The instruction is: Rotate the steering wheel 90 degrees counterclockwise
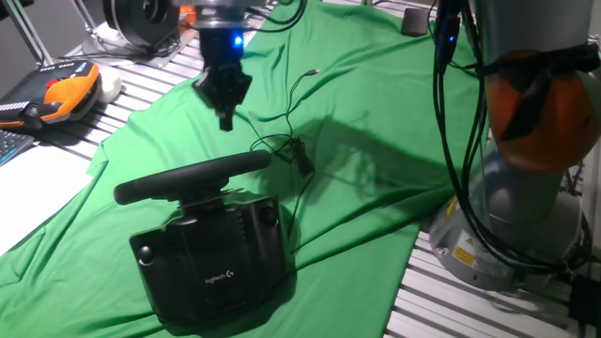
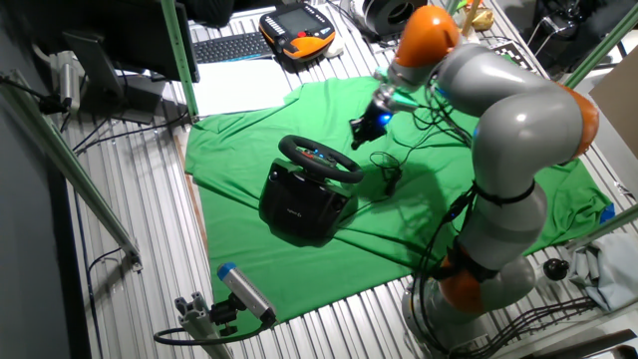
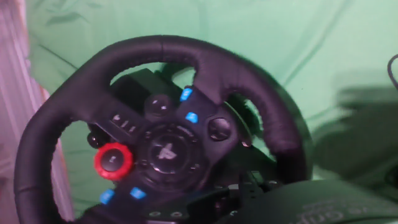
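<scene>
Cloth (image 1: 376, 122), green, covers the table, with a thin black cable (image 1: 299, 155) lying on it just behind the wheel (image 1: 192, 178); an orange pendant (image 1: 66, 94) and a keyboard (image 2: 227, 47) sit off the cloth. Wheel on its black base (image 1: 211, 263) stands mid-cloth. Gripper (image 1: 223, 94) hangs above and behind the rim, apart from it, holding nothing; fingers are shut together. Hand view faces the hub with its red dial (image 3: 113, 161)
</scene>
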{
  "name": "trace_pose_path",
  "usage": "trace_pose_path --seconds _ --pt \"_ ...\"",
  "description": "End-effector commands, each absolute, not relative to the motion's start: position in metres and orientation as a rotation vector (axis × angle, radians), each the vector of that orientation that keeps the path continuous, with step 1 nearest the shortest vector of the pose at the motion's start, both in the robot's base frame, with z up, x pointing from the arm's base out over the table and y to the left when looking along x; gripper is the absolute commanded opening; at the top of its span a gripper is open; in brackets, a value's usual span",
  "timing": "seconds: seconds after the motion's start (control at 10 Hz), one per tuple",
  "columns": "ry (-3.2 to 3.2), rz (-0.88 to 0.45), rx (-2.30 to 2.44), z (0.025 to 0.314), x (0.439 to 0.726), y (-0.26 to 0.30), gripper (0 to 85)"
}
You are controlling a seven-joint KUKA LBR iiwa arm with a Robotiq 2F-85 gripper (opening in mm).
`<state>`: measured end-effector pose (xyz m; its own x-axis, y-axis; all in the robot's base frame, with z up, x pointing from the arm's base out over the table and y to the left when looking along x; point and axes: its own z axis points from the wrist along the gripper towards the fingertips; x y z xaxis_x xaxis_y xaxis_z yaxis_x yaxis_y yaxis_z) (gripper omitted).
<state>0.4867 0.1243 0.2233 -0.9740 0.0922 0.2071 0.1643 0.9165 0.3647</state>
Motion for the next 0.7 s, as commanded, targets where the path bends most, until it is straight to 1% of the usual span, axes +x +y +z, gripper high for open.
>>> trace_pose_path --seconds 0.0,0.1,0.2,0.3,0.6 --pt "-2.920 -0.418 -0.152 0.2232 0.4868 0.1370 0.0" --pt "-2.948 -0.325 -0.095 0.2232 0.4868 0.1370 0.0" --pt "-2.950 -0.298 -0.013 0.2232 0.4868 0.1370 0.0" --pt "-2.929 -0.390 0.031 0.2232 0.4868 0.1370 0.0" --pt "-2.955 -0.423 0.104 0.2232 0.4868 0.1370 0.0"
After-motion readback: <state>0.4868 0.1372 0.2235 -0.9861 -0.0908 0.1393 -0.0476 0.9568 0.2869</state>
